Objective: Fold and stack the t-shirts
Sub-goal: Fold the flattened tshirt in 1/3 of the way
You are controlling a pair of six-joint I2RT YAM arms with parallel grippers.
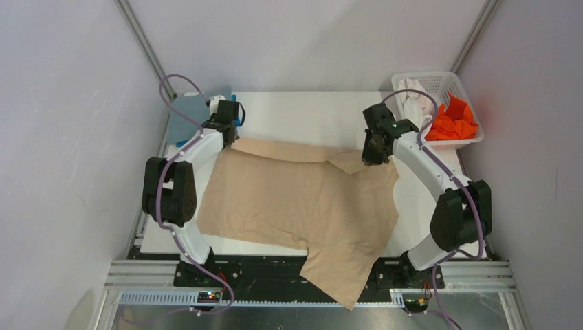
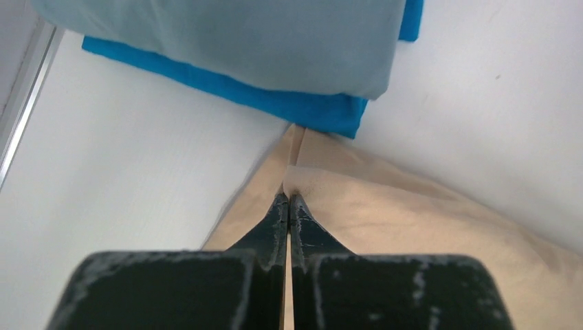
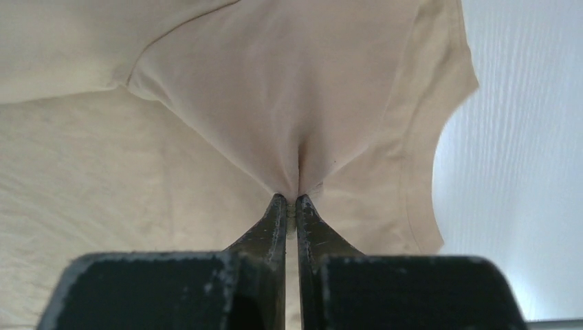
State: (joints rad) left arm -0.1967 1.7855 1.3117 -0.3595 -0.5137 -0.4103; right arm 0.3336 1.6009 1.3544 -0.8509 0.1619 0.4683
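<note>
Lattice plastic basket (image 1: 440, 75) far right, holding orange shirt (image 1: 454, 122) and white shirt (image 1: 417, 106). Grey-blue shirt (image 2: 227, 34) folded on top of blue shirt (image 2: 275, 103) at far left, near my left gripper (image 2: 287, 198). Tan shirt (image 1: 295, 199) spread over white table (image 1: 309, 113), one corner hanging off the near edge. Left gripper pinches its far left edge; my right gripper (image 3: 289, 199) pinches a puckered fold by a hemmed edge. Cloth soft, matte, lightly creased.
</note>
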